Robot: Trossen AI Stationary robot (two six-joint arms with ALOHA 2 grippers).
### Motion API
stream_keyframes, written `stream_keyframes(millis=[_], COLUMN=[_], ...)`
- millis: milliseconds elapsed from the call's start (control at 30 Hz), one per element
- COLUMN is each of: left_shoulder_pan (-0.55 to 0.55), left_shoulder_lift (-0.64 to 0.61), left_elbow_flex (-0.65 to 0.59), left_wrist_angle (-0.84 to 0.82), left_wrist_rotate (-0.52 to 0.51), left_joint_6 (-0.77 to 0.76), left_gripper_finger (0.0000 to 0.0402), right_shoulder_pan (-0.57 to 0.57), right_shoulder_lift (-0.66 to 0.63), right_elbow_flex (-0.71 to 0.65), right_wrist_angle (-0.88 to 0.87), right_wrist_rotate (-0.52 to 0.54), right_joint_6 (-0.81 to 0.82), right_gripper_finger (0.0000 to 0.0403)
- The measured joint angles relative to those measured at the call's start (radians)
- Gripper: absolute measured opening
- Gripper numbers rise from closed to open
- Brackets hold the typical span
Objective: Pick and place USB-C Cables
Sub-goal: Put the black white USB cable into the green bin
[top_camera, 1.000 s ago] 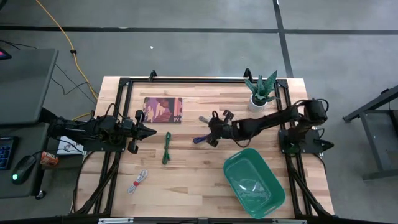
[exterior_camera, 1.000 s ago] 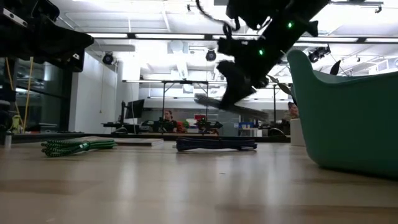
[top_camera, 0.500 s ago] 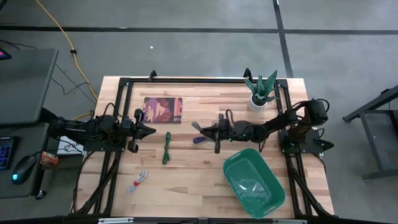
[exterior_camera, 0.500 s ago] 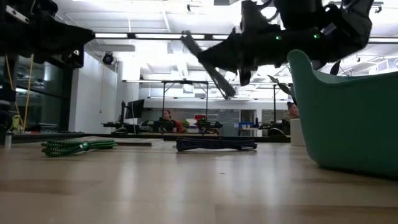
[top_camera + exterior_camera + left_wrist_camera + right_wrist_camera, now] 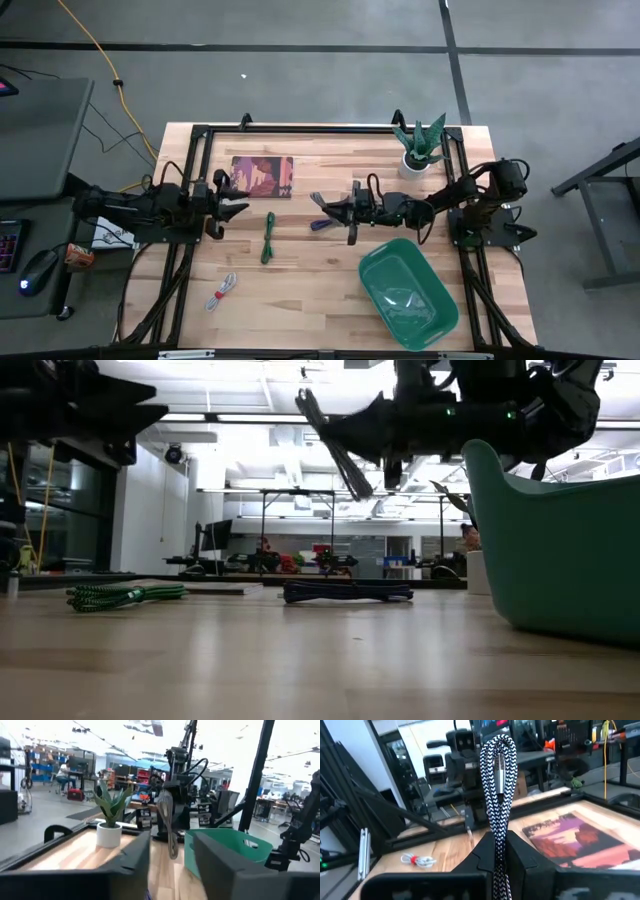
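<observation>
My right gripper (image 5: 332,205) hangs above the table's middle, shut on the silver-grey USB-C cable (image 5: 497,775); the cable also shows in the low view (image 5: 325,440). Just below it the purple cable (image 5: 321,224) lies flat on the wood. The green cable (image 5: 268,237) lies to the left of the middle, and the white-and-red one (image 5: 222,291) near the front left. My left gripper (image 5: 238,202) hovers open and holds nothing. It is left of the green cable, and its fingers (image 5: 135,855) point toward the right arm. My right gripper pinches the silver-grey cable bundle (image 5: 498,827) between its two fingers, which lie across it. The fingers are about level and point toward the table's left. The looped end (image 5: 498,747) sticks out past the fingertips. The bundle is lifted clear and tilted, loop end up (image 5: 305,405).
A teal tub (image 5: 408,293) stands at the front right, close to the right arm. A potted plant (image 5: 420,148) sits at the back right, and a picture mat (image 5: 262,176) lies at the back left. Black frame rails run along the table's edges.
My right gripper has risen from just above the purple cable and gone a little toward the table's left. It has levelled out, still holding the silver-grey cable, whose free end now tilts upward. My left gripper has opened its fingers where it was.
</observation>
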Motion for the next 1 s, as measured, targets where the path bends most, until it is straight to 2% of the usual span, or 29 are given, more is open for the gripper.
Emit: stream_keyframes(millis=[167,333,600,767,1000], left_shoulder_pan=[0.000,0.000,-0.006,-0.038,-0.074], left_shoulder_lift=[0.182,0.418,0.749,0.902,1.064], left_elbow_flex=[0.000,0.000,0.043,0.126,0.243], left_wrist_angle=[0.158,0.390,0.671,0.688,0.687], left_wrist_rotate=[-0.045,-0.045,0.007,0.023,0.023], left_joint_6=[-0.016,-0.066,-0.068,-0.030,0.014], left_gripper_finger=[0.0223,0.0264,0.0270,0.0270,0.0270], right_shoulder_pan=[0.000,0.000,0.001,0.001,0.003], right_shoulder_lift=[0.001,0.031,0.176,0.228,0.230], right_elbow_flex=[0.070,0.212,0.392,0.457,0.469], right_wrist_angle=[0.015,-0.071,-0.105,-0.117,-0.103], right_wrist_rotate=[-0.024,-0.064,-0.117,-0.131,-0.161], right_joint_6=[-0.021,-0.052,-0.048,-0.049,-0.052], right_gripper_finger=[0.0005,0.0004,0.0003,0.0003,0.0003])
